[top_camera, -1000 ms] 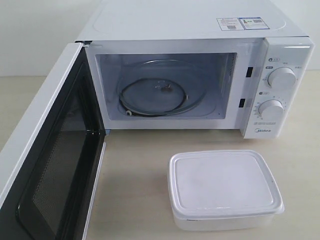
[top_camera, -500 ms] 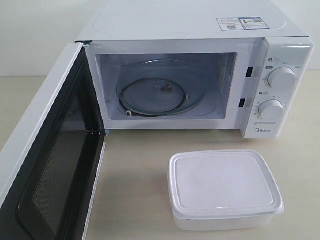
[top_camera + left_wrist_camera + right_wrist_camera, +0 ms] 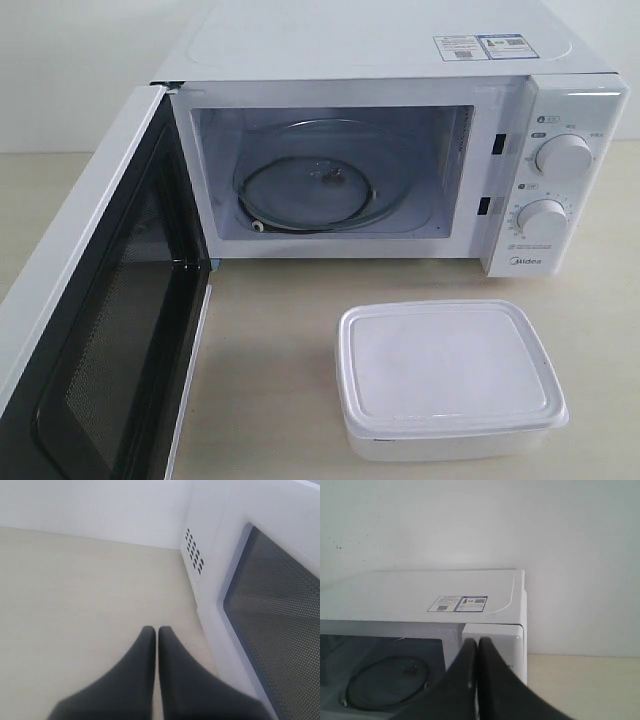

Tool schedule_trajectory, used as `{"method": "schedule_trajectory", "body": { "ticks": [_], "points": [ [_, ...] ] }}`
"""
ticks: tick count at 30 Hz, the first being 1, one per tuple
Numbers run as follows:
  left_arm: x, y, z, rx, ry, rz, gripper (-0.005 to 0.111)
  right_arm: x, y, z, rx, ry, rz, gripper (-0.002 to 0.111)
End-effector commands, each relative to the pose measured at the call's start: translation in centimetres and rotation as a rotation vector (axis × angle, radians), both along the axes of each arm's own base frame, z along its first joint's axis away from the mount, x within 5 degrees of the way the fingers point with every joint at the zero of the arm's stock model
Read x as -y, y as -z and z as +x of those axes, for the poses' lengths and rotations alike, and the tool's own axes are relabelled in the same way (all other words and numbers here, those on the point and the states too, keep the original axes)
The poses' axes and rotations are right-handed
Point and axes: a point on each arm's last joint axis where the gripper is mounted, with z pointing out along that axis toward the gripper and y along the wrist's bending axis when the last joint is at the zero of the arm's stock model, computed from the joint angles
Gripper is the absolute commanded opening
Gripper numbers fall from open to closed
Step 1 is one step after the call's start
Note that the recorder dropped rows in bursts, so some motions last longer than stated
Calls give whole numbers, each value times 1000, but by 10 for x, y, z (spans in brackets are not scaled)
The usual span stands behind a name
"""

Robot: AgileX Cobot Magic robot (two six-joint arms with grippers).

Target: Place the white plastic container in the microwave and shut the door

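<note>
The white plastic container (image 3: 450, 380) sits lidded on the table in front of the microwave (image 3: 580, 110), below its dial panel. The microwave's door (image 3: 110, 330) hangs wide open on the left, its black perforated inner face showing, and the glass turntable (image 3: 315, 190) lies bare inside. Neither gripper shows in the exterior view. My left gripper (image 3: 156, 631) is shut and holds nothing, hovering over the table beside the door's outer face (image 3: 270, 605). My right gripper (image 3: 476, 642) is shut and empty, raised in front of the microwave (image 3: 420, 595); the container is out of that view.
Two round dials (image 3: 562, 157) stand on the microwave's right panel. Tan tabletop (image 3: 270, 350) lies between the open door and the container. A white wall (image 3: 100, 505) backs the table.
</note>
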Motion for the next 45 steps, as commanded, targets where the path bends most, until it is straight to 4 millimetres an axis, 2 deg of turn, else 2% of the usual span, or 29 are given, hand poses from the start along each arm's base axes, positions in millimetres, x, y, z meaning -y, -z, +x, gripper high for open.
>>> {"method": "schedule_trajectory", "body": {
  "ticks": [1,3,5,9,10,11,13,16,19,21,25,28,30,33,37,42,45],
  "points": [
    [0,1,0,1,-2,1,4,6,13,3,21,65,-74,0],
    [0,1,0,1,-2,1,4,11,31,5,29,127,-68,0],
    [0,1,0,1,-2,1,4,19,54,4,39,205,101,0],
    [0,1,0,1,-2,1,4,26,98,-2,47,275,271,0],
    [0,1,0,1,-2,1,4,25,106,-3,44,262,279,0],
    [0,1,0,1,-2,1,4,23,105,-2,59,239,289,0],
    [0,1,0,1,-2,1,4,11,110,4,-5,123,132,0],
    [0,1,0,1,-2,1,4,5,109,24,-83,62,82,0],
    [0,1,0,1,-2,1,4,5,121,43,-149,63,82,0],
    [0,1,0,1,-2,1,4,4,131,61,-154,55,59,0],
    [0,1,0,1,-2,1,4,-4,161,92,-358,-32,18,0],
    [0,1,0,1,-2,1,4,-4,183,100,-479,-26,31,0],
    [0,1,0,1,-2,1,4,-5,186,100,-493,-39,20,0],
    [0,1,0,1,-2,1,4,-10,179,102,-411,-105,2,0],
    [0,1,0,1,-2,1,4,-28,171,99,-326,-317,-6,0],
    [0,1,0,1,-2,1,4,-51,180,86,-467,-651,-98,0],
    [0,1,0,1,-2,1,4,-57,181,82,-535,-768,-98,0]
  ]
}}
